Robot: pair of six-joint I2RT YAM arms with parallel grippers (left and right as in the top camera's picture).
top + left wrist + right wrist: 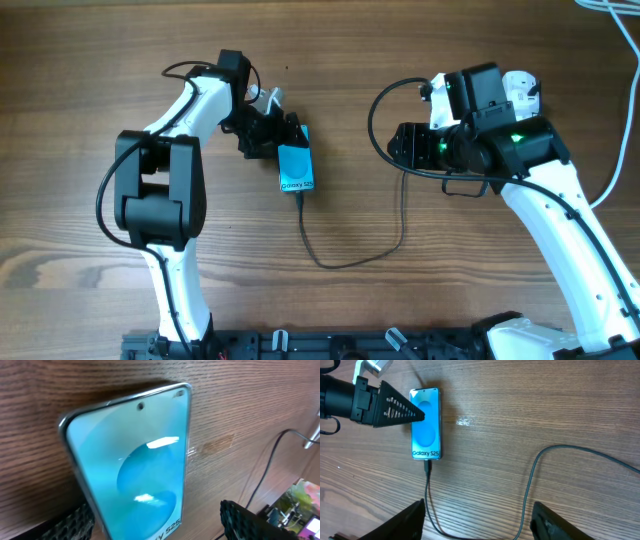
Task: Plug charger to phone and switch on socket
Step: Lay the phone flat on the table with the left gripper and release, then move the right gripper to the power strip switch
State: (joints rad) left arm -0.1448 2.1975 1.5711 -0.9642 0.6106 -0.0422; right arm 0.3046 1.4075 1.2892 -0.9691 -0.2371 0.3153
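The charger point(427, 491) is plugged into the phone point(426, 420). The left gripper point(157, 520) is spread around the phone. The right gripper point(477, 505) is spread too, well apart from the phone.

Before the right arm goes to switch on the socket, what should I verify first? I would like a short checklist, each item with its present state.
1. Charger tip seated in the bottom edge of the phone: ok.
2. Phone lying flat, screen up: ok.
3. Right pincer open and empty: ok.
4. Left pincer clear of the phone: not ok. It is open, but one finger reaches against the phone's long edge.
5. Switch of the socket in view: cannot tell. The right arm covers most of the socket.
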